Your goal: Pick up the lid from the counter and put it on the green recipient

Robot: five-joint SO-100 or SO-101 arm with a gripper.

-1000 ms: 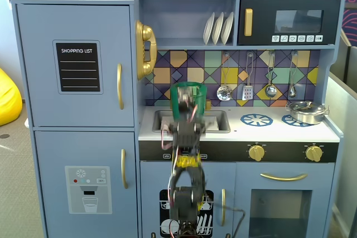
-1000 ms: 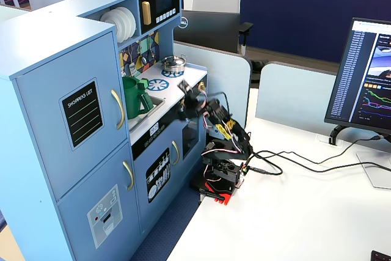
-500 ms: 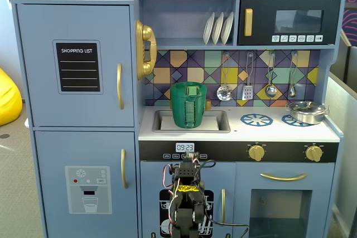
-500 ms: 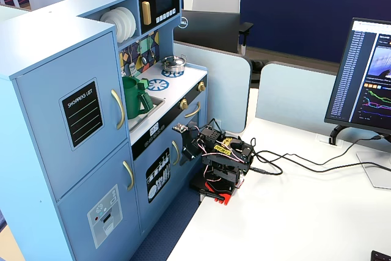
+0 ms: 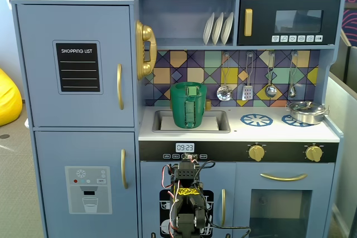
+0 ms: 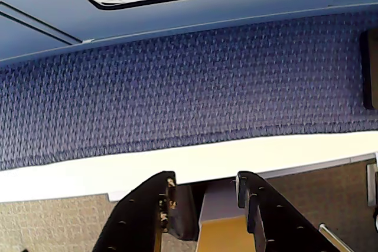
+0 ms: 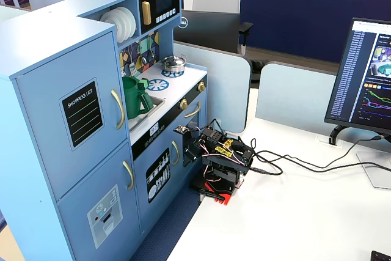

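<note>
The green recipient [image 5: 188,110] stands upright in the toy kitchen's sink and also shows in the other fixed view [image 7: 134,99]. The lid [image 5: 189,89] appears to rest on its rim, with a small raised knob showing on top; no separate green disc shows on the counter. My arm [image 7: 221,162] is folded low on the white table in front of the kitchen, well below and apart from the recipient. In the wrist view my gripper [image 6: 205,181] is open and empty, pointing down at blue carpet.
A steel pot [image 5: 305,111] sits on the right burner, with a blue burner ring [image 5: 256,119] beside it. The sink [image 5: 220,121] is set into the white counter. Utensils [image 5: 248,90] hang on the backsplash. A monitor [image 7: 369,77] and cables lie on the table.
</note>
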